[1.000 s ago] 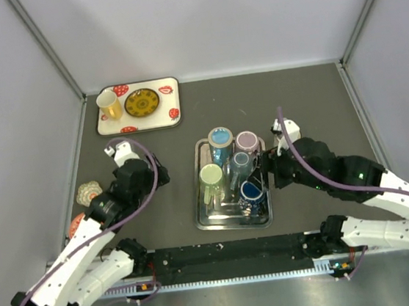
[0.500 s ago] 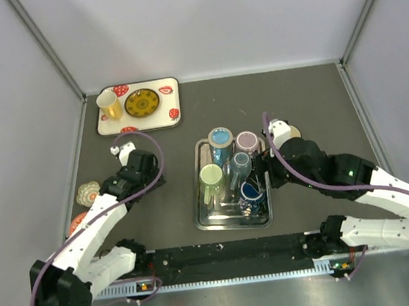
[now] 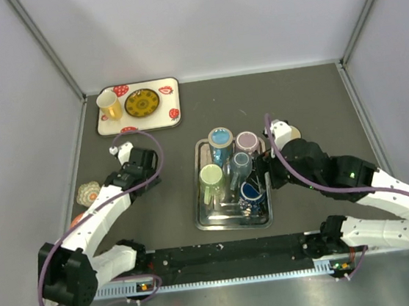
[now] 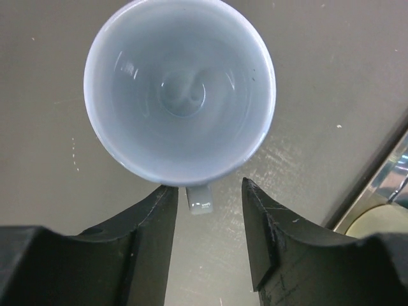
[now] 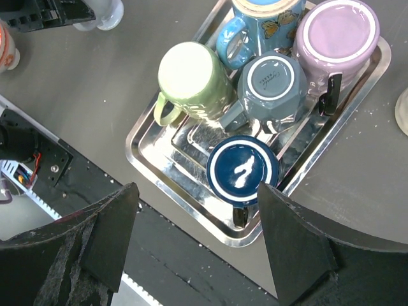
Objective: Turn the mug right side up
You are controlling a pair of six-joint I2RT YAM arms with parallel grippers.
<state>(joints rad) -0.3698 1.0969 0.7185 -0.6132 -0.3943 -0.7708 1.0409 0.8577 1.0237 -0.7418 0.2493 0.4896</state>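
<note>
The empty mug (image 4: 180,89) stands mouth-up, its handle between the parted, empty jaws of the left gripper (image 4: 205,236). The right gripper (image 5: 197,197), agape and empty, hangs over a tray (image 5: 167,185) crowded with five mugs.

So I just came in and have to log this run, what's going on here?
The left arm is working on a pale mug that stands mouth up on the table, so it looks already turned right side up. The left gripper is open, with its fingers on either side of the mug's handle and not clamping it. The right gripper hovers open above a metal tray of other mugs, holding nothing.
</note>
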